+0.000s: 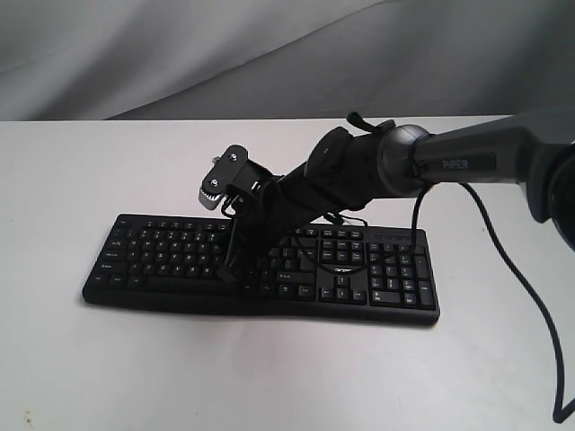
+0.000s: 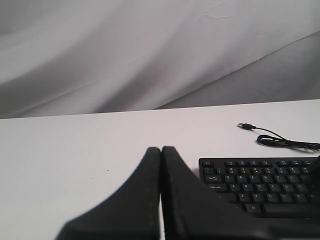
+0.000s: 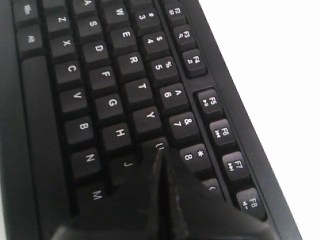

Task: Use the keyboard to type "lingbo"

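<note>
The black keyboard (image 1: 162, 247) lies flat on the white table, number pad to the right in the exterior view. My right gripper (image 1: 235, 274) reaches across from the right and points down onto the middle letter keys. In the right wrist view that gripper (image 3: 159, 151) is shut, with its tips at the edge of the U key, between J and 8; whether they touch a key I cannot tell. My left gripper (image 2: 161, 150) is shut on nothing and hovers over bare table beside the Esc end of the keyboard (image 2: 260, 180). It is out of the exterior view.
The keyboard's thin USB cable (image 2: 285, 142) lies loose on the table behind it, ending in an unplugged connector (image 2: 245, 126). A black cable (image 1: 530, 305) hangs from the right arm (image 1: 467, 162) over the table's right side. Grey cloth forms the backdrop.
</note>
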